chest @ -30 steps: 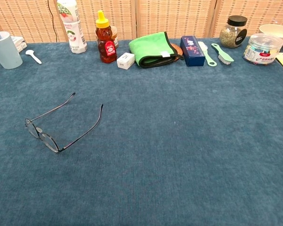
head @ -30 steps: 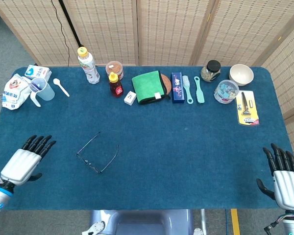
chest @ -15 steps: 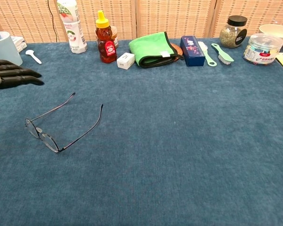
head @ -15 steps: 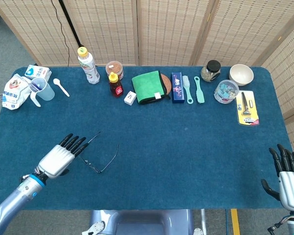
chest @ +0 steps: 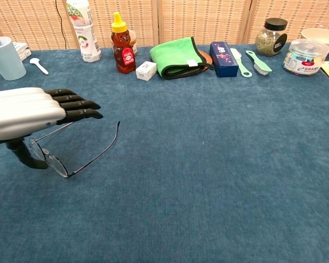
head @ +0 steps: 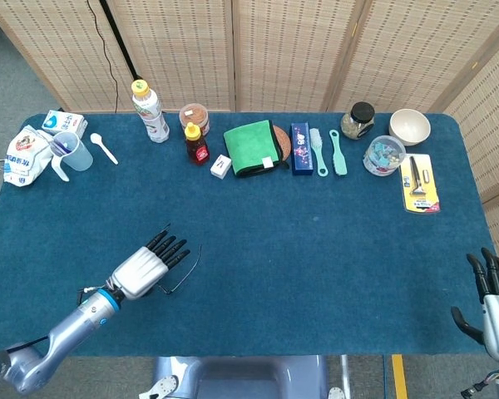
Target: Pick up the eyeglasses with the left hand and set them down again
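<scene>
Thin dark-framed eyeglasses (chest: 81, 158) lie open on the blue table (head: 316, 241), temples pointing away from me. My left hand (head: 150, 262) hovers flat over them with fingers stretched out and apart, holding nothing; the chest view shows the hand (chest: 35, 112) just above the lenses, thumb hanging down beside the frame. In the head view only one temple of the eyeglasses (head: 190, 269) shows beside the hand. My right hand (head: 497, 295) hovers open at the table's near right corner, fingers up.
Along the far edge stand a cup (head: 73, 150), white spoon (head: 104, 148), bottle (head: 150, 110), honey bottle (head: 196, 143), green cloth (head: 251, 147), blue box (head: 300, 148), brushes (head: 329, 151), jar (head: 358, 120), bowl (head: 410, 126) and a plastic tub (head: 383, 155).
My left hand has moved right across the table and now covers the eyeglasses from above. The right hand has moved a little further toward the near right corner.
</scene>
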Robot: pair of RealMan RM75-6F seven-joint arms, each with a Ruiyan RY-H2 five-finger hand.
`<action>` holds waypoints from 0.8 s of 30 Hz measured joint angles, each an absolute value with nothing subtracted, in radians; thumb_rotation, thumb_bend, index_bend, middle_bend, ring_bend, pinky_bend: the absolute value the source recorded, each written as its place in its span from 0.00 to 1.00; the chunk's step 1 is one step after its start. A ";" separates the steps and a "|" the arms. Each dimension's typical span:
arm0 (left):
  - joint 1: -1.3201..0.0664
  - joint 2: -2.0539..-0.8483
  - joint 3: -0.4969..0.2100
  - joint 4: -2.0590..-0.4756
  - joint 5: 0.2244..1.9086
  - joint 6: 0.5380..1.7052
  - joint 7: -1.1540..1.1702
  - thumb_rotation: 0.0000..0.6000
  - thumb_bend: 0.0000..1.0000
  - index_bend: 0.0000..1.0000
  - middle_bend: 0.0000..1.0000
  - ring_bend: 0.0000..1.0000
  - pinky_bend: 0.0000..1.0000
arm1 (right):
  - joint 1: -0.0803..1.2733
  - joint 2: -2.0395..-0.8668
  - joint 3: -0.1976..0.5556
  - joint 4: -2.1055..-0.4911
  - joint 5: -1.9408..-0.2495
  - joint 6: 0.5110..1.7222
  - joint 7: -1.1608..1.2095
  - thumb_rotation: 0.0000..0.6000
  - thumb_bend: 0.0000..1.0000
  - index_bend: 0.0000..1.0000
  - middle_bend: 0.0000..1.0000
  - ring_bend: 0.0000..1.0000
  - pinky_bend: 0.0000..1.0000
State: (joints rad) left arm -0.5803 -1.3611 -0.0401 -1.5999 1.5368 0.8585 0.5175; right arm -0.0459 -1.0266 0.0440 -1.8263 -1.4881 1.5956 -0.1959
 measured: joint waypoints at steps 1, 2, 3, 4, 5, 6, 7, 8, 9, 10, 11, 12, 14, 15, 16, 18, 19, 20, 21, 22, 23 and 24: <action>-0.586 -1.372 -0.044 -1.595 1.529 0.855 0.523 0.96 0.13 0.00 0.00 0.00 0.00 | -0.048 -1.026 0.044 -1.826 -1.488 1.597 -0.194 1.00 0.30 0.07 0.00 0.00 0.05; -0.591 -1.383 -0.048 -1.590 1.520 0.853 0.529 0.96 0.13 0.00 0.00 0.00 0.00 | -0.049 -1.026 0.044 -1.825 -1.487 1.599 -0.193 1.00 0.30 0.07 0.00 0.00 0.05; -0.598 -1.398 -0.054 -1.585 1.509 0.851 0.534 0.96 0.13 0.00 0.00 0.00 0.00 | -0.051 -1.025 0.043 -1.824 -1.487 1.601 -0.190 1.00 0.30 0.07 0.00 0.00 0.05; -0.604 -1.410 -0.059 -1.581 1.501 0.850 0.538 0.96 0.13 0.00 0.00 0.00 0.00 | -0.053 -1.025 0.043 -1.823 -1.486 1.602 -0.188 1.00 0.30 0.07 0.00 0.00 0.05; -0.609 -1.421 -0.064 -1.578 1.492 0.850 0.542 0.96 0.13 0.00 0.00 0.00 0.00 | -0.055 -1.025 0.043 -1.822 -1.485 1.604 -0.186 1.00 0.30 0.07 0.00 0.00 0.05; -0.616 -1.435 -0.069 -1.574 1.481 0.850 0.547 0.96 0.13 0.00 0.00 0.00 0.00 | -0.056 -1.024 0.044 -1.820 -1.484 1.605 -0.184 1.00 0.30 0.07 0.00 0.00 0.05; -0.622 -1.444 -0.073 -1.572 1.472 0.849 0.552 0.96 0.13 0.00 0.00 0.00 0.00 | -0.057 -1.024 0.044 -1.818 -1.483 1.606 -0.182 1.00 0.30 0.07 0.00 0.00 0.05; -0.627 -1.454 -0.077 -1.571 1.464 0.848 0.556 0.96 0.13 0.00 0.00 0.00 0.00 | -0.058 -1.024 0.044 -1.817 -1.482 1.606 -0.181 1.00 0.30 0.07 0.00 0.00 0.05; -0.634 -1.464 -0.081 -1.569 1.455 0.847 0.562 0.96 0.13 0.00 0.00 0.00 0.00 | -0.059 -1.024 0.045 -1.816 -1.481 1.607 -0.178 1.00 0.30 0.07 0.00 0.00 0.05; -0.639 -1.472 -0.083 -1.568 1.448 0.845 0.567 0.96 0.13 0.00 0.00 0.00 0.00 | -0.060 -1.024 0.045 -1.815 -1.480 1.607 -0.177 1.00 0.30 0.07 0.00 0.00 0.05; -0.644 -1.480 -0.086 -1.567 1.439 0.843 0.573 0.96 0.13 0.00 0.00 0.00 0.00 | -0.061 -1.024 0.045 -1.814 -1.480 1.608 -0.176 1.00 0.30 0.07 0.00 0.00 0.05; -0.652 -1.492 -0.089 -1.566 1.427 0.840 0.579 0.96 0.13 0.00 0.00 0.00 0.00 | -0.062 -1.024 0.046 -1.813 -1.478 1.609 -0.175 1.00 0.30 0.07 0.00 0.00 0.05; -0.663 -1.509 -0.096 -1.565 1.408 0.836 0.590 0.96 0.13 0.00 0.00 0.00 0.00 | -0.064 -1.024 0.046 -1.812 -1.477 1.610 -0.174 1.00 0.30 0.07 0.00 0.00 0.05; -0.670 -1.521 -0.101 -1.563 1.395 0.836 0.596 0.96 0.13 0.00 0.00 0.00 0.00 | -0.065 -1.024 0.046 -1.812 -1.477 1.611 -0.174 1.00 0.30 0.07 0.00 0.00 0.05; -0.674 -1.529 -0.106 -1.563 1.385 0.837 0.600 0.96 0.13 0.00 0.00 0.00 0.00 | -0.066 -1.023 0.046 -1.813 -1.477 1.612 -0.175 1.00 0.30 0.07 0.00 0.00 0.05; -0.685 -1.541 -0.116 -1.564 1.362 0.838 0.604 0.96 0.13 0.00 0.00 0.00 0.00 | -0.068 -1.023 0.047 -1.814 -1.476 1.614 -0.177 1.00 0.30 0.07 0.00 0.00 0.05; -0.690 -1.542 -0.118 -1.568 1.354 0.837 0.604 0.96 0.13 0.00 0.00 0.00 0.00 | -0.069 -1.022 0.047 -1.815 -1.476 1.614 -0.178 1.00 0.30 0.07 0.00 0.00 0.05; -0.694 -1.540 -0.120 -1.573 1.348 0.835 0.604 0.96 0.13 0.00 0.00 0.00 0.00 | -0.069 -1.022 0.048 -1.816 -1.475 1.615 -0.179 1.00 0.30 0.07 0.00 0.00 0.05; -0.699 -1.533 -0.121 -1.581 1.343 0.830 0.601 0.96 0.13 0.00 0.00 0.00 0.00 | -0.069 -1.021 0.048 -1.818 -1.476 1.615 -0.181 1.00 0.30 0.07 0.00 0.00 0.05; -0.703 -1.525 -0.121 -1.588 1.339 0.825 0.598 0.95 0.13 0.00 0.00 0.00 0.00 | -0.069 -1.021 0.049 -1.820 -1.476 1.615 -0.183 1.00 0.30 0.07 0.00 0.00 0.05; -0.706 -1.514 -0.121 -1.596 1.335 0.818 0.592 0.95 0.13 0.00 0.00 0.00 0.00 | -0.069 -1.021 0.049 -1.821 -1.476 1.615 -0.185 1.00 0.30 0.07 0.00 0.00 0.05; -0.711 -1.496 -0.120 -1.606 1.330 0.807 0.583 0.95 0.13 0.00 0.00 0.00 0.00 | -0.069 -1.021 0.049 -1.823 -1.476 1.615 -0.188 1.00 0.30 0.07 0.00 0.00 0.05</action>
